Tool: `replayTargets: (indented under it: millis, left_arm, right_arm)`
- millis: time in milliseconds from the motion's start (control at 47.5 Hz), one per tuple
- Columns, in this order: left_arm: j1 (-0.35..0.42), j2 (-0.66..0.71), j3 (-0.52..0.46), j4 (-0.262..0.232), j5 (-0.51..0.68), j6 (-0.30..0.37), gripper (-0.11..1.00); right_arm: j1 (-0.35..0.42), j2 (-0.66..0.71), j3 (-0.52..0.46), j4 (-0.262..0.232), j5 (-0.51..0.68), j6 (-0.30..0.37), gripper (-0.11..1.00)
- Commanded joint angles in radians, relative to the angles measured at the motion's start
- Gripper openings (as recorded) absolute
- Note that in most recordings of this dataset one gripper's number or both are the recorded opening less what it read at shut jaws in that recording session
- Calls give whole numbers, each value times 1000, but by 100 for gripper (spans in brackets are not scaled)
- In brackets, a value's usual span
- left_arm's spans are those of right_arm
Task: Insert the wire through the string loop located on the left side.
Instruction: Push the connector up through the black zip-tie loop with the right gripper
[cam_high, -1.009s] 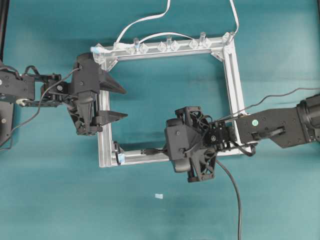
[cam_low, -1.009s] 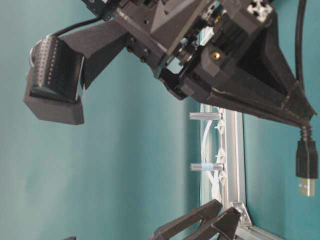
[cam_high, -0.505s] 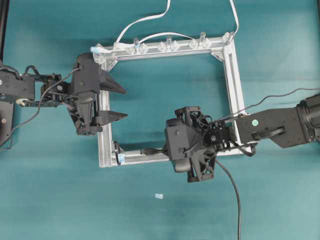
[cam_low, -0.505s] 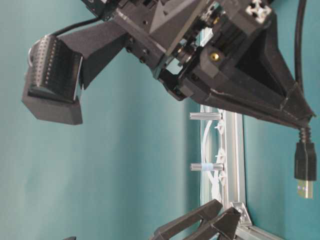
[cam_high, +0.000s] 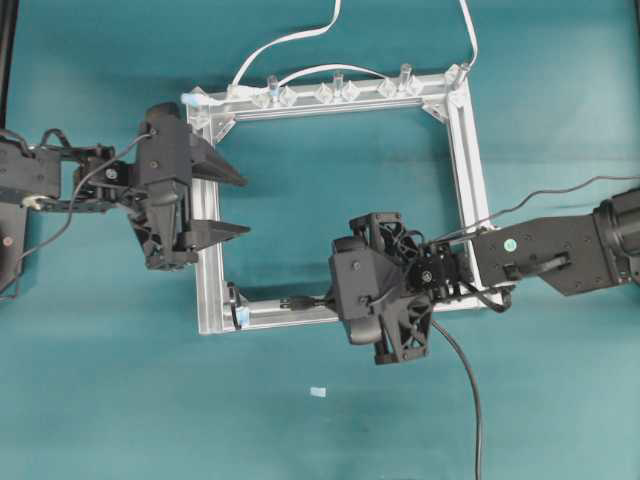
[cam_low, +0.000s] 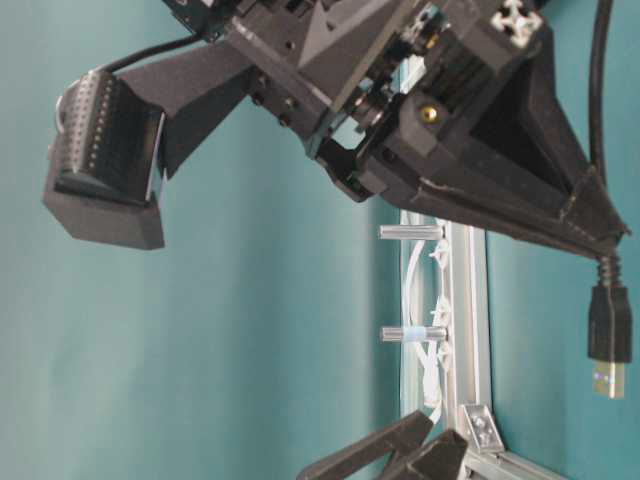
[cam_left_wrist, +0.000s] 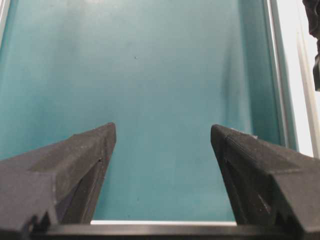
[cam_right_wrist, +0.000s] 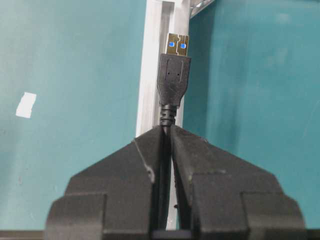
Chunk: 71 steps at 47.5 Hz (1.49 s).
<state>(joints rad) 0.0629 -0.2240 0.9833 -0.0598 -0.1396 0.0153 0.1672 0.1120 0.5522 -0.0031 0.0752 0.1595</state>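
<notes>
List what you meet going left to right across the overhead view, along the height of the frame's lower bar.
String loop at the frame's lower-left corner → wire plug over the bar → right gripper clamping it.

Teal tabletop (cam_high: 560, 120): square silver frame (cam_high: 466, 170), small white scrap (cam_high: 318, 393).

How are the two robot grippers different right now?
The left gripper is open wide, its fingers far apart, while the right gripper is shut tight. The left gripper holds nothing; the right gripper pinches the black wire just behind its USB plug. The left gripper sits over the left bar of the silver frame, and the right gripper sits over the bottom bar. Both are black with pointed fingers.
</notes>
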Motion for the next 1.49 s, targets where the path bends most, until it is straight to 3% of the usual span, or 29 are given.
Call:
replayTargets:
  millis: [0, 442, 1472]
  left_arm:
    - [-3, -35, -3, 3, 6, -3, 79]
    - [-46, -124, 46, 3, 123, -3, 79]
    - [-86, -327, 173, 3, 215, -5, 79]
  right_arm:
    - [-3, -20, -20, -3, -17, -2, 7]
    - [-3, 28, -78, -3, -21, -2, 7]
    - [-25, 164, -259, -3, -14, -2, 7]
